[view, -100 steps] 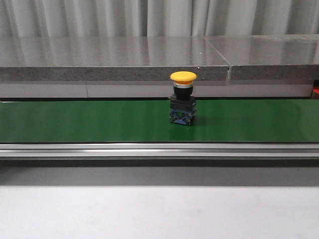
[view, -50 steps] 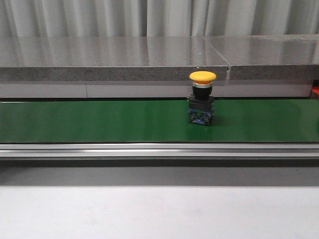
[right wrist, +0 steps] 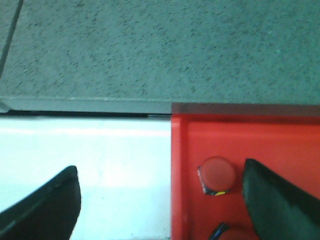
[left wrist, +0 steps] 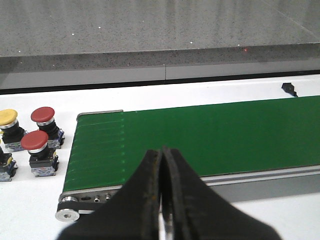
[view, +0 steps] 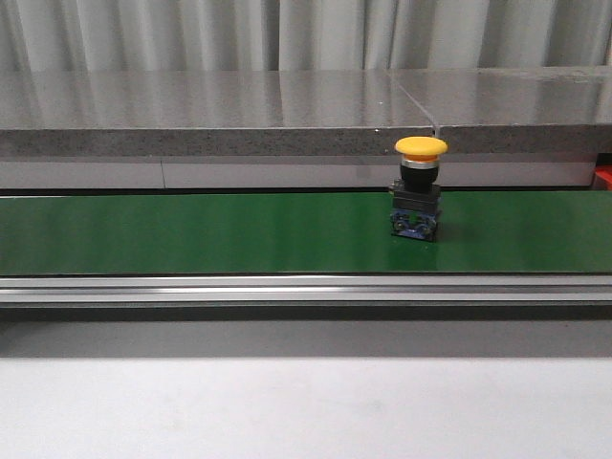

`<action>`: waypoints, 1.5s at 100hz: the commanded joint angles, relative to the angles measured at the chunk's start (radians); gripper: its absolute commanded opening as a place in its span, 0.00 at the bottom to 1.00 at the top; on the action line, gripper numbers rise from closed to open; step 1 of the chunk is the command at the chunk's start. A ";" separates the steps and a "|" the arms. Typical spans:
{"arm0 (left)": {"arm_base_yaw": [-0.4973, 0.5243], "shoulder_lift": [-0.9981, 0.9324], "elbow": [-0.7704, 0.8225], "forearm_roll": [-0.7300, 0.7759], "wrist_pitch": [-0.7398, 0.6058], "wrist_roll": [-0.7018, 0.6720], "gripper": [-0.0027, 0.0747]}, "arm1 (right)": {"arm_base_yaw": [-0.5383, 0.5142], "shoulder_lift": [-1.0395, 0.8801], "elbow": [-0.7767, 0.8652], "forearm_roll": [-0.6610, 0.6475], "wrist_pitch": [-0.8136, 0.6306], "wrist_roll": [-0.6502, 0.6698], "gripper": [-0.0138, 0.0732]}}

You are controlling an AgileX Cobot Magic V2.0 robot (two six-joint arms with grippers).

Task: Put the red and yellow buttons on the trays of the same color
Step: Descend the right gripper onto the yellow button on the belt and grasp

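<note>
A yellow button (view: pixel 419 187) stands upright on the green belt (view: pixel 191 234), right of centre in the front view. No gripper shows in that view. In the left wrist view my left gripper (left wrist: pixel 162 152) is shut and empty above the belt's near end (left wrist: pixel 210 135); two red buttons (left wrist: pixel 43 120) (left wrist: pixel 35 147) and a yellow button (left wrist: pixel 8 122) stand on the white table beside the belt's end. In the right wrist view my right gripper (right wrist: pixel 160 187) is open and empty above the edge of the red tray (right wrist: pixel 250 135), which holds a red button (right wrist: pixel 217 174) and part of another (right wrist: pixel 227 234).
A grey stone ledge (view: pixel 287 110) runs behind the belt. An aluminium rail (view: pixel 306 289) borders the belt's front edge. A sliver of the red tray (view: pixel 605 175) shows at the front view's right edge. A white tabletop (right wrist: pixel 85 170) lies beside the tray.
The yellow button has travelled to the right along the belt, from about centre to right of centre. No arm shows in the front view.
</note>
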 commanded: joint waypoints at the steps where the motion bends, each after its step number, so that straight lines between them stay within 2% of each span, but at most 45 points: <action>1: -0.007 0.010 -0.025 0.006 -0.071 -0.004 0.01 | 0.022 -0.133 0.085 0.026 -0.061 -0.016 0.90; 15: -0.007 0.010 -0.025 0.006 -0.071 -0.004 0.01 | 0.068 -0.265 0.282 0.026 -0.124 -0.031 0.90; 29: -0.007 0.010 -0.025 0.006 -0.071 -0.004 0.01 | 0.115 -0.389 0.453 0.026 -0.127 -0.038 0.90; 55: -0.007 0.010 -0.025 0.006 -0.071 -0.004 0.01 | 0.211 -0.523 0.670 0.026 -0.103 -0.080 0.90; 80: -0.007 0.010 -0.025 0.006 -0.071 -0.004 0.01 | 0.299 -0.512 0.703 0.026 -0.039 -0.137 0.90; 95: -0.007 0.010 -0.025 0.006 -0.071 -0.004 0.01 | 0.334 -0.477 0.703 0.027 -0.046 -0.149 0.90; 124: -0.007 0.010 -0.025 0.006 -0.071 -0.004 0.01 | 0.396 -0.370 0.700 0.046 -0.194 -0.150 0.90; 150: -0.007 0.010 -0.025 0.006 -0.071 -0.004 0.01 | 0.403 -0.293 0.700 0.064 -0.260 -0.150 0.90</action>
